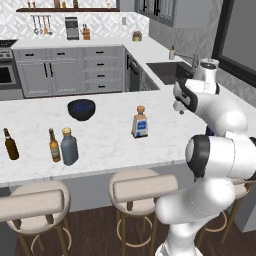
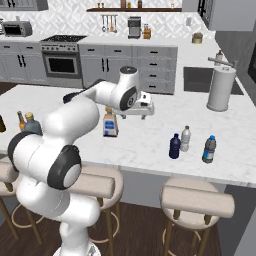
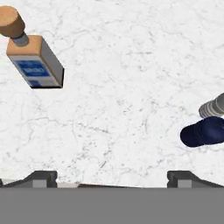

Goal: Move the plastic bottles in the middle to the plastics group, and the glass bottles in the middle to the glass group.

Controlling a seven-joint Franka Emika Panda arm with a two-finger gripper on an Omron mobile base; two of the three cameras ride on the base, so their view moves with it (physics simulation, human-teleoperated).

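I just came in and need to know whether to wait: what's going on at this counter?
The white robot arm is sorting bottles on the marble counter. Its tool hangs open and empty above the counter. The navy bottle already stands beside the clear bottle and the blue-capped bottle. The grey-blue bottle stands next to the two brown beer bottles. The square bottle with a cork stands alone mid-counter, not yet moved.

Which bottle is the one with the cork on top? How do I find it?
Look at the long white counter. Near its middle, alone, stands the squarish pale bottle. It has a blue label and a round cork stopper; no other bottle does.
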